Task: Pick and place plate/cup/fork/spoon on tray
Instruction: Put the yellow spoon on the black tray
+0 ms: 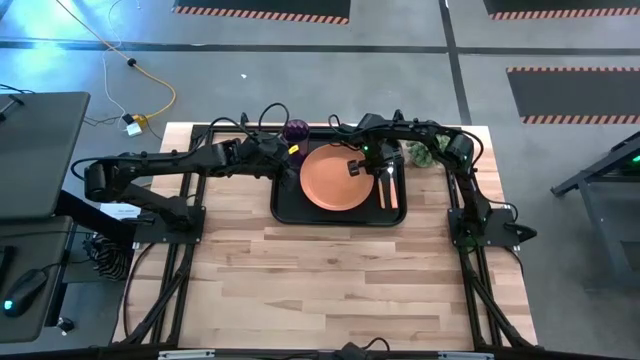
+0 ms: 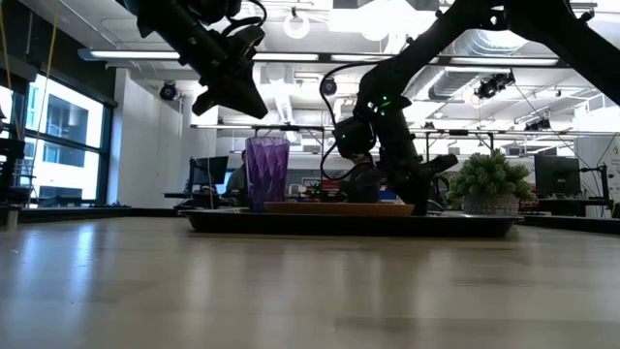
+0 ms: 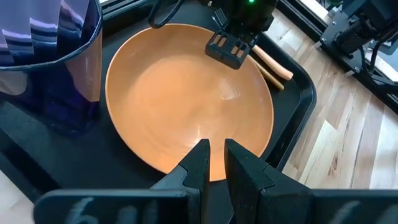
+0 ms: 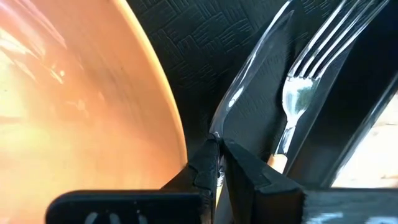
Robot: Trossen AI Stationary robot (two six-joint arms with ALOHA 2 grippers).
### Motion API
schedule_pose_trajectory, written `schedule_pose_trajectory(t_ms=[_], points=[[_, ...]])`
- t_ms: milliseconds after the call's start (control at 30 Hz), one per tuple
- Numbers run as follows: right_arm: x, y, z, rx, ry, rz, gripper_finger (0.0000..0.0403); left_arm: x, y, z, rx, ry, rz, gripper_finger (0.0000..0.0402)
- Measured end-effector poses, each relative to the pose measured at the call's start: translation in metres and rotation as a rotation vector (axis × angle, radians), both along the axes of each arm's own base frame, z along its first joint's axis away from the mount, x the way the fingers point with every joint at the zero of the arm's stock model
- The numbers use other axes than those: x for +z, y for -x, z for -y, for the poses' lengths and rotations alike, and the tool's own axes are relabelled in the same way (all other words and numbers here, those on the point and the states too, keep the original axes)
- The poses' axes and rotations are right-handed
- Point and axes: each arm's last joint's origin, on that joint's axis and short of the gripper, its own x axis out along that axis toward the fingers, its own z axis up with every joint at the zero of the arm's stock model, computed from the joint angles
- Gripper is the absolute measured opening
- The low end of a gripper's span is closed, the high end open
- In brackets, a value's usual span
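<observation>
The black tray (image 1: 285, 212) lies at the table's far middle. The orange plate (image 1: 330, 178) lies in it, and the purple cup (image 1: 297, 130) stands upright in its far left corner. The fork (image 4: 298, 93) lies on the tray floor, to the right of the plate. The spoon (image 4: 252, 81) is beside it, between fork and plate. My right gripper (image 4: 219, 152) is down at the tray and shut on the spoon. My left gripper (image 3: 217, 155) hovers shut and empty over the plate's left rim, near the cup (image 3: 43, 62). My right gripper pinches the spoon between its two fingers at the neck (image 4: 214, 138), where the bowl meets the handle. The fingers come from above, pointing down. The silver bowl reaches away from the fingers, low over the tray floor. I cannot tell whether it rests there.
A small green plant (image 1: 420, 152) in a pot stands just past the tray's far right corner. The right arm curves over the tray's far edge. Bare wood table lies on the tray's near side.
</observation>
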Motion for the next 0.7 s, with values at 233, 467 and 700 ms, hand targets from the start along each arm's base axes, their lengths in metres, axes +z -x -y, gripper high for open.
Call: schedule_pose_trajectory(t_ms=[233,467,700], points=[[0.0000,0.0004,-0.0002,-0.005,-0.002,-0.004,0.0014,-0.0011,0.0008,0.0003,-0.004,0.000,-0.015,0.0037],[0.0003,0.0024,-0.0001,-0.005,-0.025,-0.009,0.0014,-0.0010,0.0008,0.0003,-0.004,0.000,-0.015,0.0037],[0.0003,0.0026,-0.0001,0.001,-0.026,-0.010,0.0014,-0.0010,0.0008,0.0003,-0.005,-0.001,-0.015,0.0037]])
